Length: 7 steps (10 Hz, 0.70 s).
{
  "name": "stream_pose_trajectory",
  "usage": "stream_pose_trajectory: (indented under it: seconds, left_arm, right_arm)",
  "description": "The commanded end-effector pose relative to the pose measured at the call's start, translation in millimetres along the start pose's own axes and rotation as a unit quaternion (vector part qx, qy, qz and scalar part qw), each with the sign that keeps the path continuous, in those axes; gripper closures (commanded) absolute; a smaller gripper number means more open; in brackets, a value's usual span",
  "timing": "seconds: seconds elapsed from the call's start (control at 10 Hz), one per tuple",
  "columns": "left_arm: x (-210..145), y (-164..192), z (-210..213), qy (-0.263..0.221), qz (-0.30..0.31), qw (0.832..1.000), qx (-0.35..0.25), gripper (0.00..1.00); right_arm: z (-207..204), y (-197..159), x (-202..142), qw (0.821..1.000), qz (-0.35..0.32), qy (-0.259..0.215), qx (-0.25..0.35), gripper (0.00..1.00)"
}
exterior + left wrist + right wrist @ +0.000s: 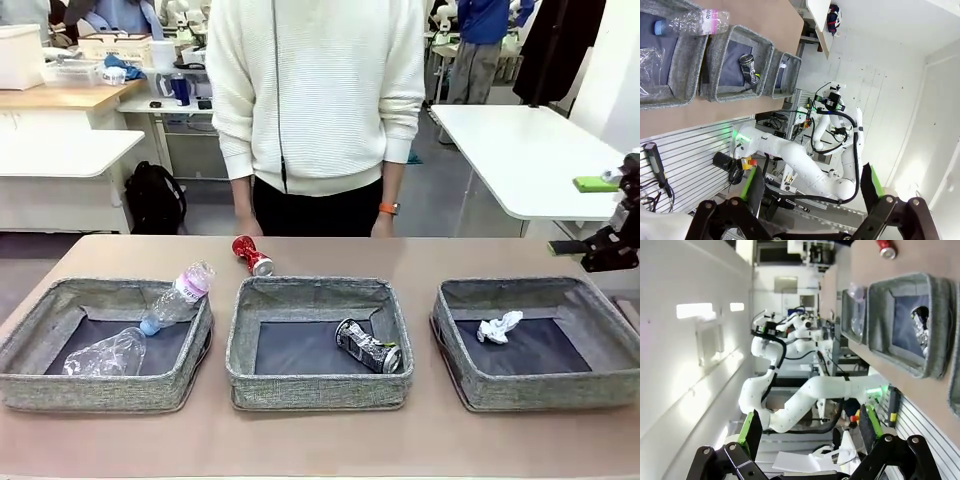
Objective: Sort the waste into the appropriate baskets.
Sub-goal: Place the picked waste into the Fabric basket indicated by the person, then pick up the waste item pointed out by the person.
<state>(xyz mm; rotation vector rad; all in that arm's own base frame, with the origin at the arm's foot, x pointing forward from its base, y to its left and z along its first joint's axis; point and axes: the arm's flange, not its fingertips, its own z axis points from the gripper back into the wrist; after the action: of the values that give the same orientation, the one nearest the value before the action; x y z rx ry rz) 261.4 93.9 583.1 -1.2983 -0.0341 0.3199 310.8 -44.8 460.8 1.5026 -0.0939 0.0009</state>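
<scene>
Three grey baskets stand in a row. The left basket (pixel 100 392) holds a crushed clear plastic bottle (pixel 105 355), and a small bottle with a pink label (pixel 178 295) leans on its right rim. A crushed black can (pixel 367 345) lies in the middle basket (pixel 318 388). Crumpled white paper (pixel 498 326) lies in the right basket (pixel 540 390). A crushed red can (pixel 252 255) lies on the table behind the middle basket. My right gripper (pixel 582 215) hangs open past the table's right end, well clear of the baskets. In its wrist view my left gripper (pixel 812 187) is open and empty, off the table.
A person in a white sweater stands at the far edge, one hand (pixel 382 225) hanging just behind the table. The wooden tabletop (pixel 320 440) is bare in front of the baskets. From the right wrist view, the red can (pixel 886 247) lies farther off than the black can (pixel 921 330).
</scene>
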Motion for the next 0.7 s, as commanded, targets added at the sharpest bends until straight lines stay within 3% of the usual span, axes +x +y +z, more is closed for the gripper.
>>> stream_pose_trajectory:
  seconds: [0.0,0.6]
  left_arm:
    - [-0.9,-1.7,-0.1,-0.001,-0.009,1.0,-0.007,0.0]
    - [-0.9,-1.7,-0.1,-0.001,-0.009,1.0,-0.007,0.0]
  right_arm:
    - [-0.2,4.4,0.2,1.0,-0.012,-0.002,0.006,0.0]
    - [-0.2,4.4,0.2,1.0,-0.012,-0.002,0.006,0.0]
